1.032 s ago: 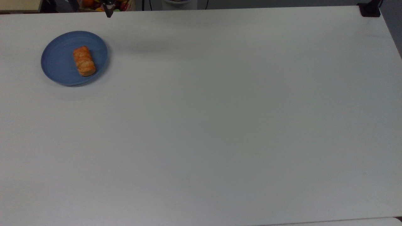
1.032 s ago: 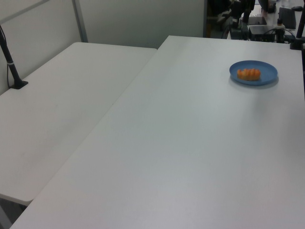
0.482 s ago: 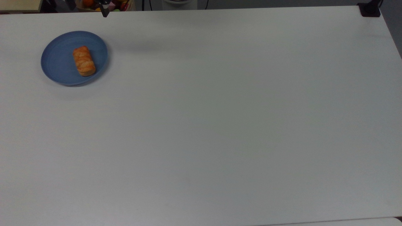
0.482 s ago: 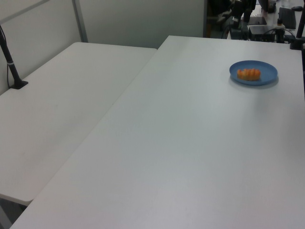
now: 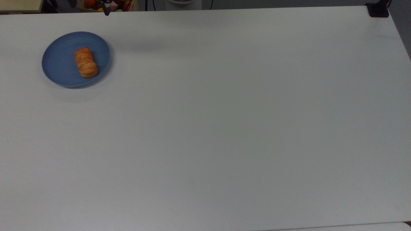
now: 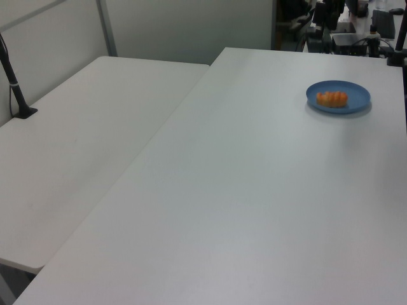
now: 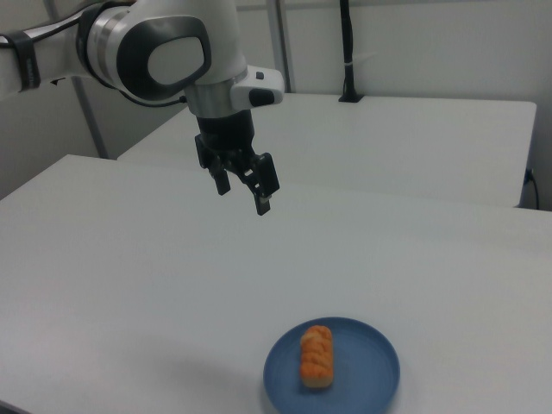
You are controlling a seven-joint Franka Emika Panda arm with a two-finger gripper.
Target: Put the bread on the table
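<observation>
The bread [image 5: 85,62] [image 6: 332,98] [image 7: 316,354], a small golden-orange loaf, lies on a round blue plate [image 5: 57,65] [image 6: 357,95] [image 7: 373,373] near the far left corner of the white table [image 5: 224,128] [image 6: 254,190] [image 7: 121,285] in the top view. My gripper [image 7: 243,195] hangs open and empty well above the table, up and to the left of the plate in the right view. One dark fingertip [image 5: 107,12] pokes in at the top view's upper edge, just beyond the plate.
A second white table [image 6: 82,127] adjoins on the left view's left, with a black clamped post [image 6: 16,89]. Another black clamp [image 5: 378,9] sits at the top view's upper right corner. A box of colourful fruit [image 5: 93,4] stands behind the table edge.
In the top view the fingertip has slid a little left and toward the upper edge. The bread and plate have not moved.
</observation>
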